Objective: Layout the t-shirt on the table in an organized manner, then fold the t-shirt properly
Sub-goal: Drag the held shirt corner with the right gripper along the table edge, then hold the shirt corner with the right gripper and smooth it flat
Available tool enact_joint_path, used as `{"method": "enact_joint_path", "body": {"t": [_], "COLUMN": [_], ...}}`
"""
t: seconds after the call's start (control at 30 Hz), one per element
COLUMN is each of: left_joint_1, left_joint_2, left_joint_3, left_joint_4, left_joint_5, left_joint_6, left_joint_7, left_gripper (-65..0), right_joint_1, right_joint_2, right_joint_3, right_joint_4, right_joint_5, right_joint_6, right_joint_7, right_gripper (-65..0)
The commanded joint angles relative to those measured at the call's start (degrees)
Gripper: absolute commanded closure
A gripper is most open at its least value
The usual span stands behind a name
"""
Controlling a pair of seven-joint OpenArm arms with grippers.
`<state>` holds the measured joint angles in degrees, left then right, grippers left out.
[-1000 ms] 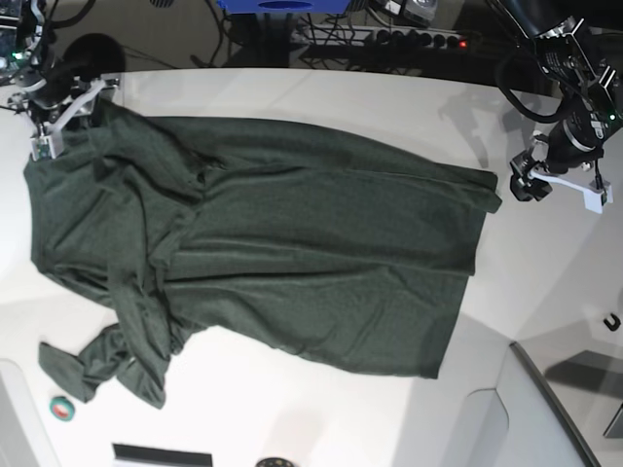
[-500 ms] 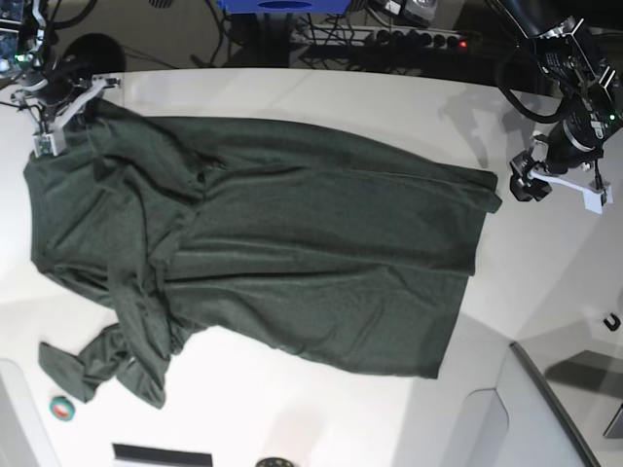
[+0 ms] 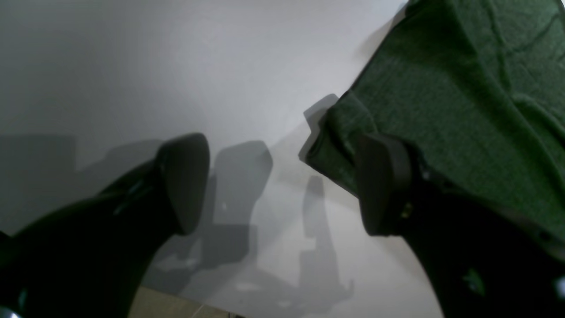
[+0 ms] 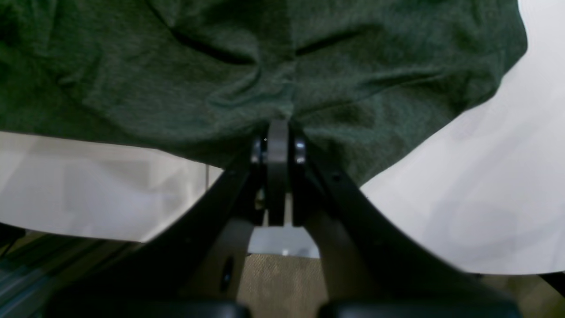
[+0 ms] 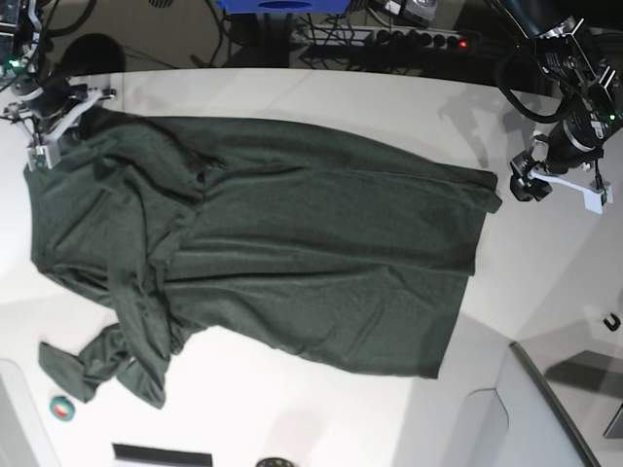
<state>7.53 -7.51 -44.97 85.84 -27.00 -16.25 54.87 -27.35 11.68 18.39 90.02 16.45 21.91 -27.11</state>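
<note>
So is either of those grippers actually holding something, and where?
The right gripper is shut on the t-shirt, pinching its edge at a corner. The left gripper is open beside the shirt's other end, holding nothing.

T-shirt [image 5: 292, 253] plain dark forest green; table [image 5: 321, 97] white; jaws black.

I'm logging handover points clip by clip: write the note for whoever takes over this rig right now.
Right claw: shut on the t-shirt, pinching its edge at the table's far corner.
Left claw: open, gripping nothing; one finger hangs over the shirt's corner at the opposite end, the other over bare table.
T-shirt: spread across the table, main body fairly flat but wrinkled; one sleeve is bunched and twisted near the front edge.
Done: rough spreading.
Left: grip the free corner, pull the shirt flat, straighten the sleeves, then fold. No fold made yet.
</note>
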Motion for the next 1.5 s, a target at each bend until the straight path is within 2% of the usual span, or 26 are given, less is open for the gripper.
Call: {"method": "enact_joint_path", "body": {"t": [0.0,0.23,0.37,0.57,0.73,0.83,0.93,1.0,1.1,1.47], "left_joint_1": [-0.4,-0.4,-0.4,0.5,1.2,1.4,1.8,1.7,1.7,1.7], "left_joint_2": [-0.9,-0.9,-0.9,-0.9,-1.0,-1.3,-1.6,-1.6,-1.6,-1.6], "left_joint_3": [-0.3,-0.3,-0.3,-0.3,-0.3,-0.4,-3.2,-4.4,-4.7,-4.7], "left_joint_4": [0.7,0.7,0.7,0.8,1.0,0.8,0.8,0.8,0.8,0.8], "left_joint_5": [-0.6,-0.6,-0.6,-0.6,-0.7,-0.8,-0.9,-0.9,-0.9,-0.8], "left_joint_6": [-0.1,-0.1,-0.1,-0.1,-0.1,-0.1,-0.1,-0.1,-0.1,-0.1], "left_joint_7": [-0.8,-0.8,-0.8,-0.9,-0.9,-0.9,-0.9,-0.9,-0.9,-0.9], "left_gripper": [-49.5,-49.5,-49.5,-49.5,-49.5,-49.5,-49.5,-49.5,-49.5,-49.5], "right_joint_1": [0.1,2.7,7.2,12.8,17.4,16.0,13.9,14.0,15.1,15.3], "right_joint_2": [0.9,2.4,4.4,4.9,6.6,6.3,5.9,4.8,4.5,4.3], "right_joint_3": [0.6,0.6,0.6,0.4,0.4,0.6,0.1,0.2,0.0,-0.1], "right_joint_4": [1.1,1.1,0.8,0.0,-4.8,-3.9,-3.6,-5.8,-8.4,-9.1], "right_joint_5": [0.4,0.4,0.4,0.3,0.4,0.5,0.6,0.5,0.5,0.5], "right_joint_6": [-0.1,-0.1,0.1,0.3,0.3,0.3,0.3,0.4,0.4,0.4], "right_joint_7": [1.0,0.7,-4.8,-6.0,-9.0,-9.9,-10.5,-10.1,-8.3,-8.4], "right_gripper": [-0.9,-0.9,-0.9,-0.9,-1.4,-6.6,-20.9,-24.9,-24.9,-24.9]}}
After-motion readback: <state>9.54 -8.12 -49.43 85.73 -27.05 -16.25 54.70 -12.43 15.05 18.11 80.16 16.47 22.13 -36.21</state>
